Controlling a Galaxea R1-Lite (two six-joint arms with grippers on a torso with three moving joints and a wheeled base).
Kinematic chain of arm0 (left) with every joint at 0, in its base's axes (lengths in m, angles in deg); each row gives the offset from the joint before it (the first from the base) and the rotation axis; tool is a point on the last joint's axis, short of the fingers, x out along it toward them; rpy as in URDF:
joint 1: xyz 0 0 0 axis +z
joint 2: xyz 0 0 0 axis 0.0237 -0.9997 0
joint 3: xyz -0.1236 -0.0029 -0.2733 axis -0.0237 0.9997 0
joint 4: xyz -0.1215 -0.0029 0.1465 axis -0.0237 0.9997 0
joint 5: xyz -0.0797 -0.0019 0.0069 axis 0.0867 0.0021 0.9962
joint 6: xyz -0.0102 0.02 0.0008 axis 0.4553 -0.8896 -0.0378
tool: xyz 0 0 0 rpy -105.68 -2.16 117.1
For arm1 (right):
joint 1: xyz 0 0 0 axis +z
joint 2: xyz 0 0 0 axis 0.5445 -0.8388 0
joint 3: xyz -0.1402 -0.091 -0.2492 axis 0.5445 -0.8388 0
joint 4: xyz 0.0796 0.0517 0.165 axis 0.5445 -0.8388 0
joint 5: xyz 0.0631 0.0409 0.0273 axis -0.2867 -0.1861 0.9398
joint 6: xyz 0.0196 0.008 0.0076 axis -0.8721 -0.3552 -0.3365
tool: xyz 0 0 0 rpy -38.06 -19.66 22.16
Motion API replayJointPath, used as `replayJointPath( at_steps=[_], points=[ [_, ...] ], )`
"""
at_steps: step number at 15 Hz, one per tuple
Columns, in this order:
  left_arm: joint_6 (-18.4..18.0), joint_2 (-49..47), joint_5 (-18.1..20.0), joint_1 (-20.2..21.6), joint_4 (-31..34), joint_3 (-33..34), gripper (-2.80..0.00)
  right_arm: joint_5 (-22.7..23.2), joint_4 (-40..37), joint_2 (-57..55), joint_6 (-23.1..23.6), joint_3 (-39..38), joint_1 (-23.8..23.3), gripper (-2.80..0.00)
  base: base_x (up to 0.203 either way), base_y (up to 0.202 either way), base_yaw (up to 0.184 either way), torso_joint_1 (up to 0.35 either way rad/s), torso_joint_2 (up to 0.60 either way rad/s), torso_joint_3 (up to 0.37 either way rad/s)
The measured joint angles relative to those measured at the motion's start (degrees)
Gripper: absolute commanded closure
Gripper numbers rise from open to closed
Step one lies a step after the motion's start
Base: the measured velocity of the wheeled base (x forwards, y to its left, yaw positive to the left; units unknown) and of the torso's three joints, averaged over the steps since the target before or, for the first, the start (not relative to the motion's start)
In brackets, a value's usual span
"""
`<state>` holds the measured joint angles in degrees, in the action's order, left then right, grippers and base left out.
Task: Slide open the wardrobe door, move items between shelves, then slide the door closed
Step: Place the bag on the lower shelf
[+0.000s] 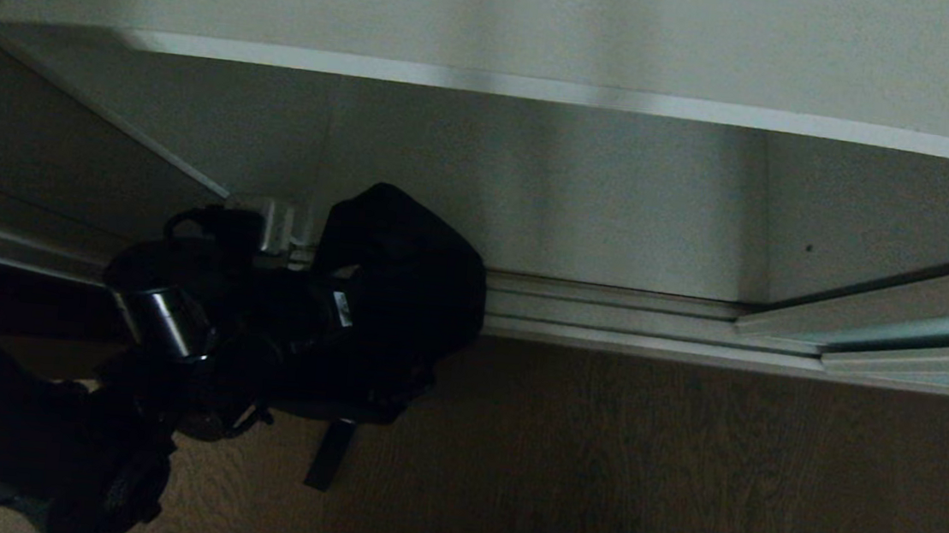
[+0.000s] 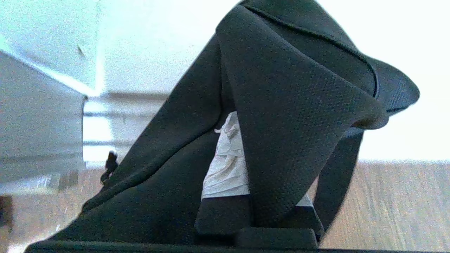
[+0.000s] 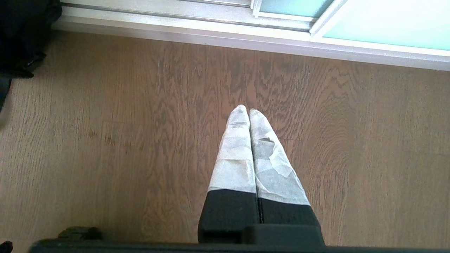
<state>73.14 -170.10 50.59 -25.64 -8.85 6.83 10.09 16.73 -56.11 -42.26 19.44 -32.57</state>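
Now | left hand (image 2: 242, 165) grips black bag (image 2: 288, 116) | wardrobe floor (image 1: 583, 207) beside

In the left wrist view the black bag (image 2: 281, 116) is draping over the left gripper (image 2: 232, 158), leaving only a strip of one taped finger (image 2: 228, 168) and a small bit of the other showing; its top is running off the frame. In the head view that gripper is lying hidden behind the same bag (image 1: 405, 278); the shelf (image 1: 548, 15) is being cut off above; the sliding wardrobe door (image 1: 924, 332) is showing only as a sliver at the right edge.
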Motion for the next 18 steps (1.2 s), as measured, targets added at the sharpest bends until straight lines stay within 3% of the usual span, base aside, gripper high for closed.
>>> replayJointPath(
  at_steps=[8,11,14,18],
  points=[
    [-0.3,-5.0,-7.2,0.1,-2.6,-20.0,0.0,0.0,0.0,0.0,0.0,0.0,0.0,0.0,0.0,0.0,0.0,0.0,0.0,0.0],
    [-1.1,-6.8,-8.9,0.6,-4.0,-27.4,0.0,0.0,0.0,0.0,0.0,0.0,0.0,0.0,0.0,0.0,0.0,0.0,0.0,0.0],
    [-2.4,-10.5,-9.4,1.1,-9.5,-31.2,0.0,0.0,0.0,0.0,0.0,0.0,0.0,0.0,0.0,0.0,0.0,0.0,0.0,0.0],
    [-2.7,-14.9,-10.3,2.9,-9.6,-37.8,0.0,0.0,0.0,0.0,0.0,0.0,0.0,0.0,0.0,0.0,0.0,0.0,0.0,0.0]
  ],
)
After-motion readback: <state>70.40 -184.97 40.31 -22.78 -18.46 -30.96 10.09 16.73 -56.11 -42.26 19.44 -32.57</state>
